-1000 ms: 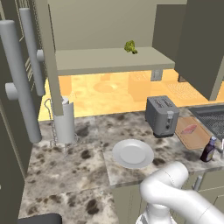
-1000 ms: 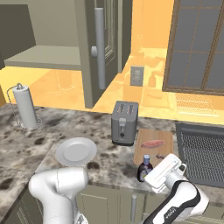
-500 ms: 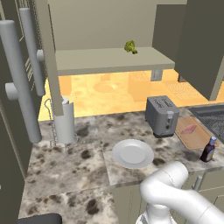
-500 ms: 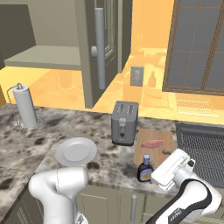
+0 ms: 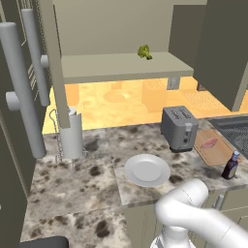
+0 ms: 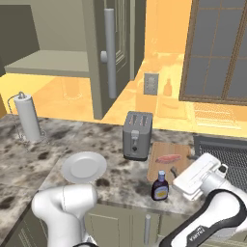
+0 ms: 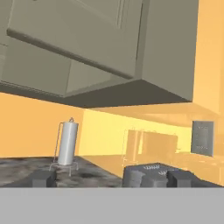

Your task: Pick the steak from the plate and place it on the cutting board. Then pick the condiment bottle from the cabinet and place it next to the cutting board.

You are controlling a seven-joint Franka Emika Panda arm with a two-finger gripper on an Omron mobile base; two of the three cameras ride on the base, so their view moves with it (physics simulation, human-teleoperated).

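Fingertips (image 7: 43,177) of the gripper (image 7: 111,178) stand wide apart at the 6 o'clock edge of the hand view, with nothing between them; beyond them lies the top of the toaster (image 7: 151,174), and a paper-towel holder (image 7: 68,144) stands at about 9 o'clock under the cabinet (image 7: 105,39).

Right base view, near to far: the white arm's hand (image 6: 200,174) sits at 4 o'clock, just beside the condiment bottle (image 6: 160,185), which stands upright on the counter (image 6: 29,159) at the near edge of the cutting board (image 6: 163,161). The steak (image 6: 167,157) lies flat on the board. The toaster stands at the board's 9 o'clock side. The plate (image 6: 84,167) rests bare on the counter at 8 o'clock, well apart from the board.

Left base view, near to far: the plate (image 5: 147,170) lies near centre; the bottle (image 5: 230,165) stands at 4 o'clock, touching or just off the board's (image 5: 213,145) near corner, which cannot be told; the steak (image 5: 209,143) lies on the board. A small green vegetable (image 5: 144,52) sits on the cabinet shelf (image 5: 121,65) at 12 o'clock.
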